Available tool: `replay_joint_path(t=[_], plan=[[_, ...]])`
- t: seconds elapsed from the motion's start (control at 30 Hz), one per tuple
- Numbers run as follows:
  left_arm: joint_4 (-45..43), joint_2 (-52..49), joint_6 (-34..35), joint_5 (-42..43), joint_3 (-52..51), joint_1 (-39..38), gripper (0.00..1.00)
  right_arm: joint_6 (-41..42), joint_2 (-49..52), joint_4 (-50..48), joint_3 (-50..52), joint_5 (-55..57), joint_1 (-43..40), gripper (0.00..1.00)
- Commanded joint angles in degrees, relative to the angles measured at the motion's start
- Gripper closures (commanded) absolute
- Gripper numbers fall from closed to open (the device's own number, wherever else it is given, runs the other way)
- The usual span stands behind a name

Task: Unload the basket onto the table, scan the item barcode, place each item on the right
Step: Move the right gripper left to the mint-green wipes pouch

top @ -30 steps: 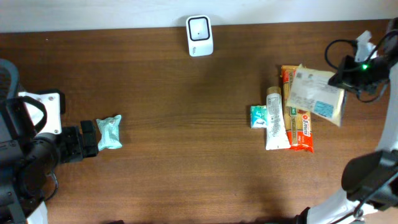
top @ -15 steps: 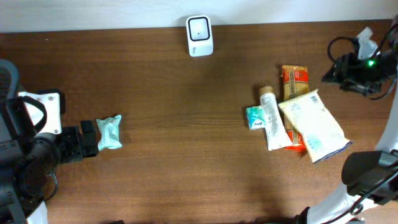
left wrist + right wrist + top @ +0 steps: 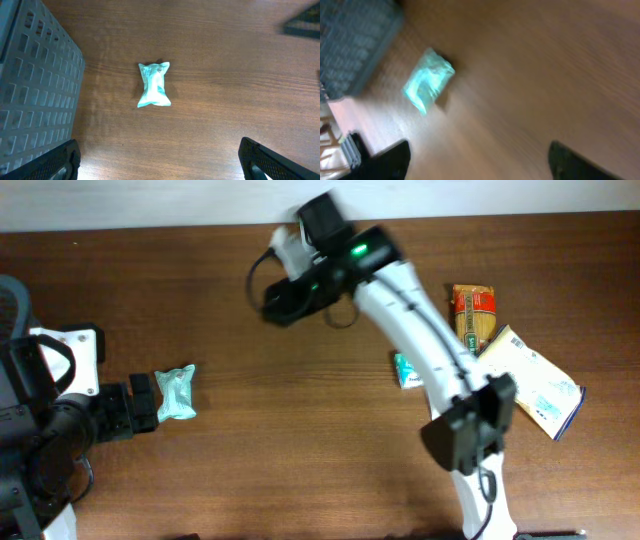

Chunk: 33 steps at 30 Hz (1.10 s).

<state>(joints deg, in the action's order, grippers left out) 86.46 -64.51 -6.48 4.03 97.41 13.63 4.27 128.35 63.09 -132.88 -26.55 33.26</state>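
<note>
Overhead view shows your right hand reaching across the worktop, fingers spread and empty, probably lining up on the teal packet. That packet's lying flat just ahead of your left hand, which is wide open too, nothing grasped.

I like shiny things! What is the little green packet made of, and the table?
The little green packet looks like thin plastic wrap: crinkled, pinched at both ends, slightly glossy. The table looks like dark brown wood or a wood-look top, with grain lines and a soft sheen; I cannot tell which.
</note>
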Motion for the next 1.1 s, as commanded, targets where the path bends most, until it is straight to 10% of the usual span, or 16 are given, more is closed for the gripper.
replay_joint_path(t=[0.0,0.8,1.07], plan=[[0.00,0.20,-0.94,-0.42,0.35,0.20,0.01,2.25,4.24,-9.14,-0.79,-0.22,8.35,0.01],[0.02,0.20,-0.94,-0.42,0.35,0.20,0.01,-1.33,23.78,-31.26,-0.68,12.24,21.62,0.11],[0.02,0.20,-0.94,-0.42,0.35,0.20,0.01,-1.27,23.78,-26.56,-0.46,13.77,21.38,0.94]])
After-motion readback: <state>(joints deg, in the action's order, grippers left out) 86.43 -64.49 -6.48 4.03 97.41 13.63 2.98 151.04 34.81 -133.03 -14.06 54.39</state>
